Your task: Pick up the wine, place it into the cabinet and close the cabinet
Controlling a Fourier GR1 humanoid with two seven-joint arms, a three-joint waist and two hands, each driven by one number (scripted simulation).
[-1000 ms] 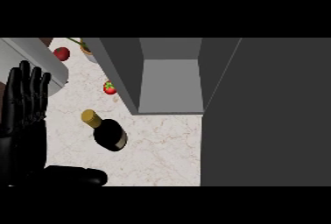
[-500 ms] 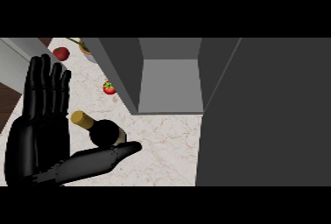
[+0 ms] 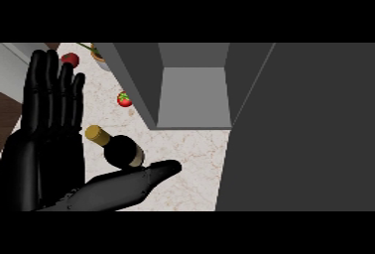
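Left hand [image 3: 51, 149] open beside wine [image 3: 117, 147] — not yet gripped; glass: heavy, slick, fragile — grasp mid-body, not neck.

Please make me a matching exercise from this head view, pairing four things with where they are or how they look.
Things:
1. wine bottle
2. left hand
3. cabinet
4. strawberry

Descriptions:
A. open, with a grey inside
B. small and red, just left of the cabinet's wall
C. dark with a gold cap, between thumb and fingers
D. black, fingers straight, at the view's left

Pairs: 1-C, 2-D, 3-A, 4-B
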